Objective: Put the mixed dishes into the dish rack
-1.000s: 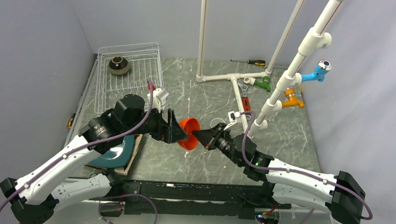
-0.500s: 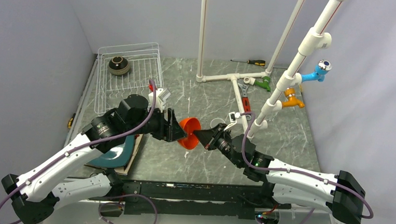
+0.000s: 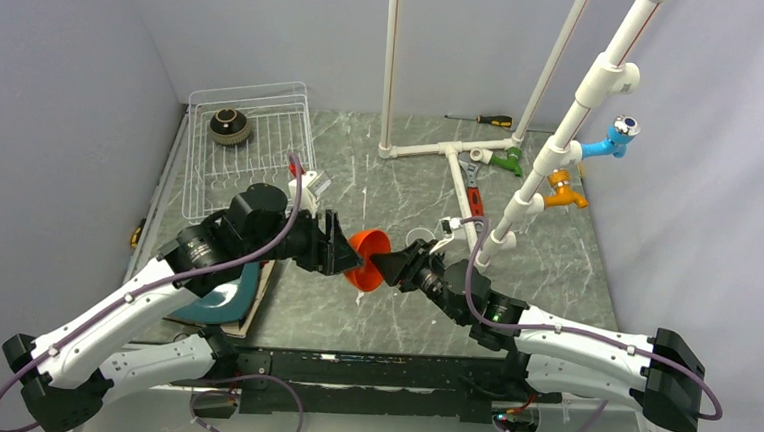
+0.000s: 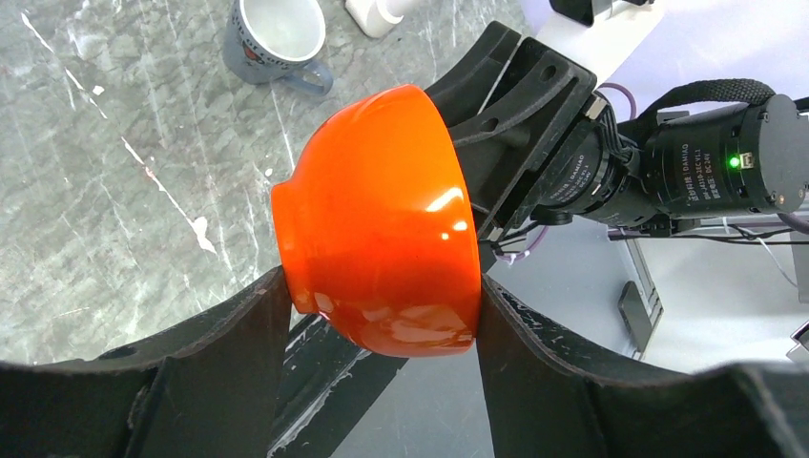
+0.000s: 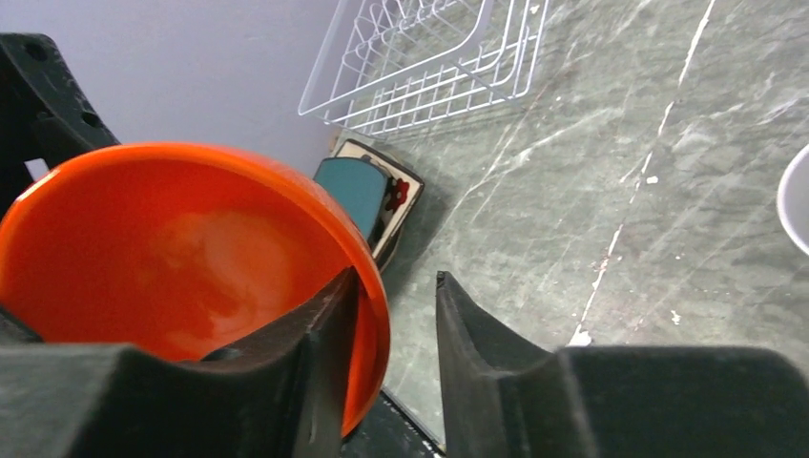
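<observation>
The grey marbled table carries the white wire dish rack at its far left corner, with only the dark brown bowl in it, upside down. Near the left arm's elbow, the dark teal plate lies on the brown floral plate, just beside the rack's near edge.

Between the arms, clear of the table, the orange bowl hangs on its side in a hand-over. The left gripper presses its fingers against opposite sides of the bowl's wall. The right gripper straddles the rim, one finger inside, with a gap showing at the outer finger, so it looks slackened.

The step in hand looks like passing the bowl leftward. Next, the right gripper probably needs to back straight off the rim before the left arm swings toward the rack.
</observation>
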{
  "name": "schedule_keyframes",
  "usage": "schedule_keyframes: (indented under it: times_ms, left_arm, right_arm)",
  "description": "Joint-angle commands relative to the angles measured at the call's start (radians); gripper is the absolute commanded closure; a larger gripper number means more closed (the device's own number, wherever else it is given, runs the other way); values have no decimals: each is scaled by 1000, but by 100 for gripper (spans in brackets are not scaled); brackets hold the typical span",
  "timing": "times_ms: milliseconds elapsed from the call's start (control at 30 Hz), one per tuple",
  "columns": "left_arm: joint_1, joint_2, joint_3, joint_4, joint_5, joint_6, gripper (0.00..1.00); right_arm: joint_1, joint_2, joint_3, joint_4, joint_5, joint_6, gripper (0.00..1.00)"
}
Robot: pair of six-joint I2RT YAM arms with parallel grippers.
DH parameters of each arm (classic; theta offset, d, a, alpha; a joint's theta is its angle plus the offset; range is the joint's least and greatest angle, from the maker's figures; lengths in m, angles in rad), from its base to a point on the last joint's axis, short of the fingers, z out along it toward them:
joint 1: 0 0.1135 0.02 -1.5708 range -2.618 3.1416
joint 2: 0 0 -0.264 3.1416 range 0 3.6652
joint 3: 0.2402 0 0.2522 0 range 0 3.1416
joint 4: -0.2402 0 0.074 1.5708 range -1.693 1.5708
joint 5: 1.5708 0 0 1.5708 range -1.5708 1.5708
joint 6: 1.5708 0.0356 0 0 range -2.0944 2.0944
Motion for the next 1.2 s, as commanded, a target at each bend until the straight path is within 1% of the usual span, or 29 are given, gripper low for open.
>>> schedule_keyframes:
  times_ms: [0,200,267,533,600,733,933,1033,1167]
  left_arm:
    - [-10,-29,36,83,7,-29,100]
    - [-9,-34,42,52,-22,-26,100]
    - [-9,-32,45,48,-26,-23,100]
    - [-8,3,83,-29,-101,-4,100]
    - [-9,16,91,-57,-120,5,100]
    - [-8,35,110,-96,-176,25,100]
    - [1,61,142,-139,-237,73,100]
    - [29,83,166,-168,-289,110,100]
    - [129,121,207,-207,-316,172,100]
  right_arm:
    - [4,-5,35,-30,16,-23,59]
    - [4,-5,41,-32,2,-31,43]
    - [5,-7,42,-34,-3,-32,36]
    - [5,-17,67,-62,-21,-50,2]
    - [4,-4,102,-101,-51,-71,1]
    - [3,9,182,-197,-61,-98,1]
    - [4,-19,212,-291,-13,-101,0]
    - [4,-49,216,-349,28,-108,0]
    - [4,-86,212,-412,58,-112,0]
